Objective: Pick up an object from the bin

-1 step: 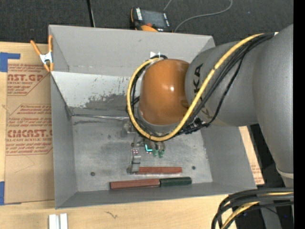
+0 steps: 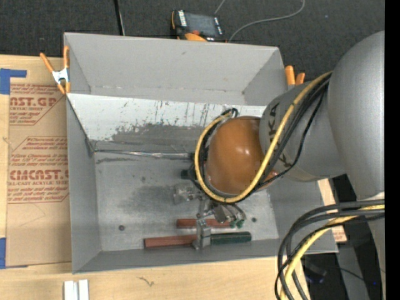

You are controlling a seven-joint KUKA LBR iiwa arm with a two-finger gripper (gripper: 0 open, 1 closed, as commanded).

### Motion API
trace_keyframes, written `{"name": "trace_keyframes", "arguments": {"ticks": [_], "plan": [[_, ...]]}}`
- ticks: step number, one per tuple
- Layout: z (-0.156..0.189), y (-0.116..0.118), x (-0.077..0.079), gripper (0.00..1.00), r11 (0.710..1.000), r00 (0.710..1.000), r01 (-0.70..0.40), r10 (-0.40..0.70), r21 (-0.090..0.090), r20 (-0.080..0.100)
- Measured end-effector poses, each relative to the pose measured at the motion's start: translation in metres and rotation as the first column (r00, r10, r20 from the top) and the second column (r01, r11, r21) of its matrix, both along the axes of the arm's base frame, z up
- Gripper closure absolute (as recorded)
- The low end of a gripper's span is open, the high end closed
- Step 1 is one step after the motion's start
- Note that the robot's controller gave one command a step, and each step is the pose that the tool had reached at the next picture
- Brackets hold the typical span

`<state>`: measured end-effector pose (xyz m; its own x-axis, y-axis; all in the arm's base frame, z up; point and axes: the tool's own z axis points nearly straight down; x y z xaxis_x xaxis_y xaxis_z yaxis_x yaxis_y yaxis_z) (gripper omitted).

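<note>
- Reddish-brown long slim stick (image 2: 165,243) lies flat on the floor of the bin, near its front wall and running left to right. Its right end is just under the two-finger metal gripper (image 2: 202,233).
- That gripper hangs low over the spot where the stick's right end meets the left end of a dark green pen-shaped rod (image 2: 232,236). Whether it is spread or closed cannot be told from this angle, and nothing is visibly clamped in it.
- By this view the pick is not yet made. The stick and the rod both lie on the floor, so closing on one and lifting it out appear to be left to do.
- A shorter reddish-brown bar (image 2: 189,222) lies just behind the gripper, nearly touching it. It could be nudged or caught along with the chosen piece.
- The three long pieces crowd together at this spot, so a clean hold on only one looks hard to get.
- Further back, a small pale grey scrap (image 2: 183,194) and a small dark lump (image 2: 187,174) lie right beside the gripper and wrist.
- The glossy orange-brown dome cover (image 2: 234,155) on the wrist, ringed by yellow and black cables (image 2: 201,149), hides the floor beneath it.
- The grey metal bin (image 2: 81,186) is bare only at its far left, and the front wall stands close beside the stick.
</note>
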<state>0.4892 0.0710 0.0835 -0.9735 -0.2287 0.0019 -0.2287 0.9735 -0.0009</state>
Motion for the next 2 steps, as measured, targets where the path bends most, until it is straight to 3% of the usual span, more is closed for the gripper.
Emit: {"name": "trace_keyframes", "arguments": {"ticks": [1, 2], "plan": [[-0.014, -0.036, 0.0381, 0.0, 1.0, 1.0, 0.003, -0.003, 0.001, 0.005], [-0.014, -0.0334, 0.0362, 1.0, 1.0, 1.0, -0.001, 0.001, 0.003, 0.002]]}}
